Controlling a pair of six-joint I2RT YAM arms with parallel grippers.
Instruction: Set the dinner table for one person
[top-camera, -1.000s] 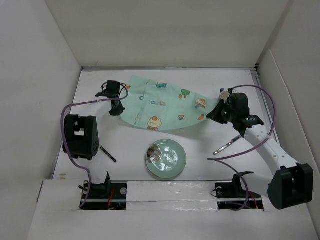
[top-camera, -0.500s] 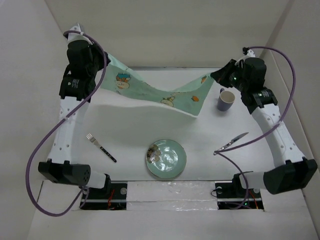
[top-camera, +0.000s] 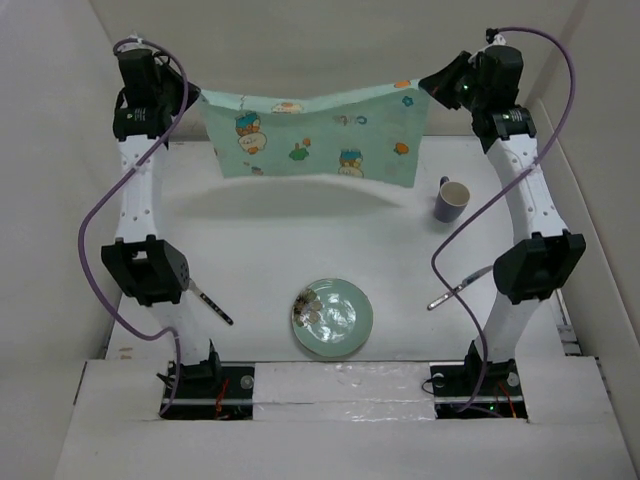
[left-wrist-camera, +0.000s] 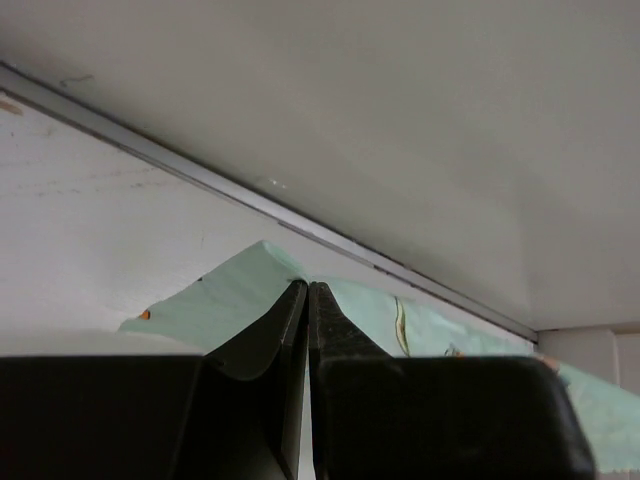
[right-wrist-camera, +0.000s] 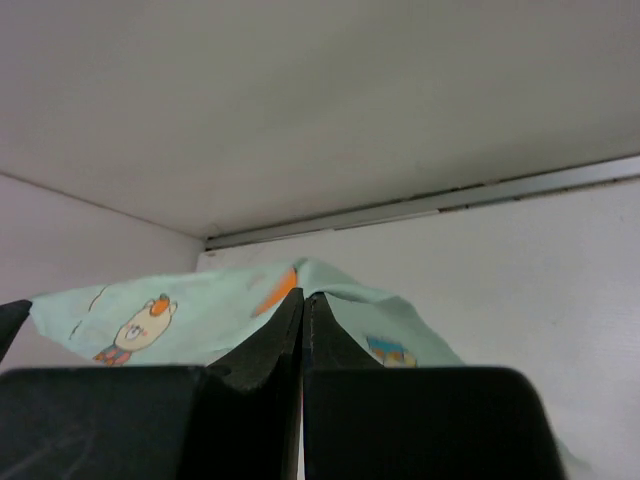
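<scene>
White dinner table (top-camera: 270, 240) spans below; plate (top-camera: 333, 317) sits near its front edge. Left gripper (left-wrist-camera: 306, 287) and right gripper (right-wrist-camera: 302, 295) each clamp a corner of mint placemat (top-camera: 310, 135), stretched aloft at far side. Risk: thin corner slips out, or lowering cloth snags mug (top-camera: 452, 200).

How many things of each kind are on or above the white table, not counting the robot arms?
Cloth mat: 1
Plate: 1
Cup: 1
Utensils: 2
Total: 5
</scene>
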